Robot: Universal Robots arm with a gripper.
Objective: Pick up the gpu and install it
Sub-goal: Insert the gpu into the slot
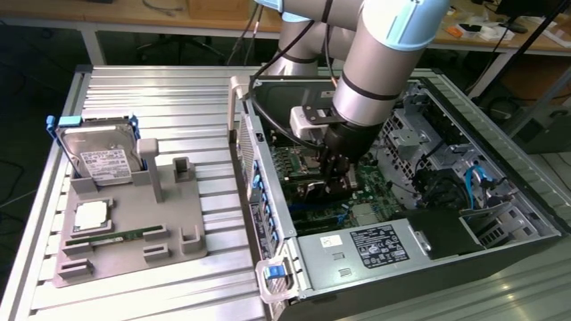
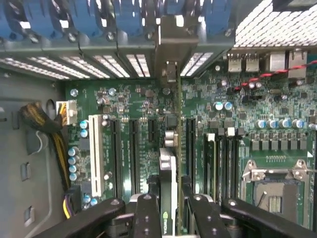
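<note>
Gpu (image 2: 168, 193), lower centre of frame: light, rigid, fragile card; claw (image 2: 168, 208) half-closed on its upper edge, above motherboard (image 2: 129, 99).

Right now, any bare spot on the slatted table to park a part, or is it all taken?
Free: the slats of the table behind the hard drive, and the front strip below the grey fixture. Crowded: inside the PC case, where the claw holds the gpu edge-on over the motherboard slots.
</note>
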